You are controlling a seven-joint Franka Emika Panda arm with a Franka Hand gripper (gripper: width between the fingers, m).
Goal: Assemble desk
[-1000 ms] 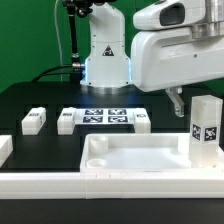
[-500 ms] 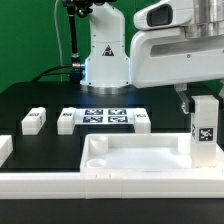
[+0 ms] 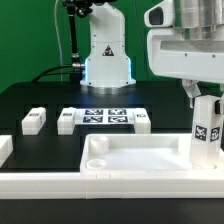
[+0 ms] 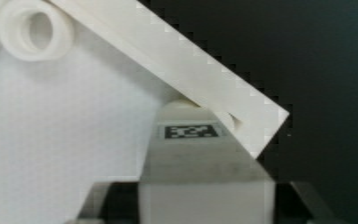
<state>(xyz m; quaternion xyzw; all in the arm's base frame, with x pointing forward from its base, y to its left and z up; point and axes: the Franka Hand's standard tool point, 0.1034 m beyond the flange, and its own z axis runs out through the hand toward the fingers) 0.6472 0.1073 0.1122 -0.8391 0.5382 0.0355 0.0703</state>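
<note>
Nearest the camera, a long white front rail [image 3: 100, 186] runs along the near edge of the black table [image 3: 30, 95]. Just behind it the desk top [image 3: 140, 158] [image 4: 51, 130] lies flat with its raised rim up; one leg stands in a corner hole.

At the desk top's near corner on the exterior view's right, that leg [image 3: 206, 150] [image 4: 211, 165] stands upright, with a black-and-white tag [image 3: 210, 132] facing the camera. The wrist view shows the leg's lower end right at that corner of the rim. Whether it is fully seated cannot be told.

The gripper [image 3: 205, 100] [image 4: 208, 195] is clamped on the leg's upper end, with one finger on each side. A round hole [image 4: 34, 35] shows in another corner of the desk top in the wrist view.

Past the desk top's far edge, three more legs lie on the table, none touching another:
- The first loose leg [image 3: 33, 120] is toward the exterior view's left.
- The second loose leg [image 3: 68, 120] is just beside the marker board [image 3: 105, 117].
- The third loose leg [image 3: 141, 121] is at the board's other end.

Farthest back, the robot base [image 3: 105, 60] stands at the table's far edge.
</note>
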